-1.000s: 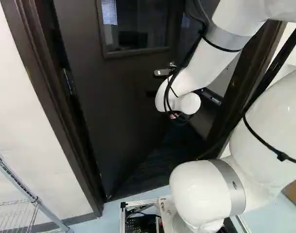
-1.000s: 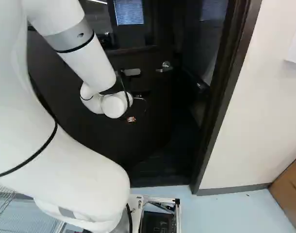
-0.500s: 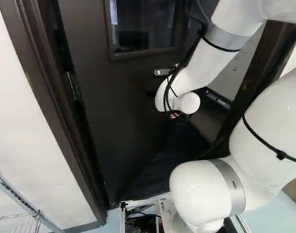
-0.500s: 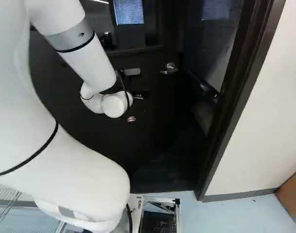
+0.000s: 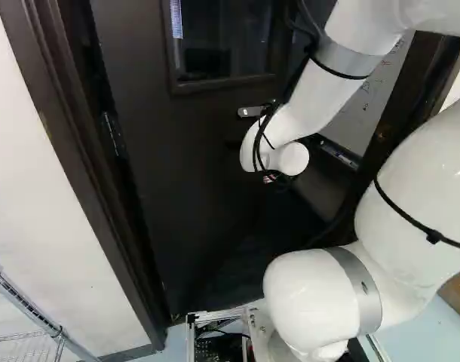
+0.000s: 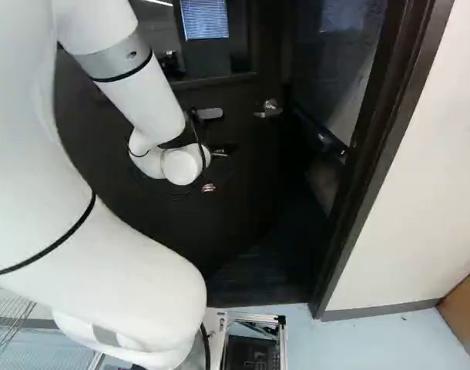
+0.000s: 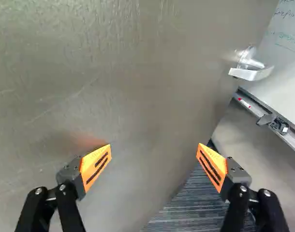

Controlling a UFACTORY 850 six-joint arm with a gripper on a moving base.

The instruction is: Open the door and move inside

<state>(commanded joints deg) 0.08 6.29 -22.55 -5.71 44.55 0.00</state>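
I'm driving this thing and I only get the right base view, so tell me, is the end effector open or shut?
Observer: Open. The wrist view shows the end effector with its orange pads wide apart, the door ahead.
Operator: The arm blocks one side of the door for me. What's there?
Observer: A hinge, seen in the left base view beside the frame.
Operator: Past the door's other edge it's too dark.
Observer: The wrist view shows a marker with a red end on a tray below a whiteboard.
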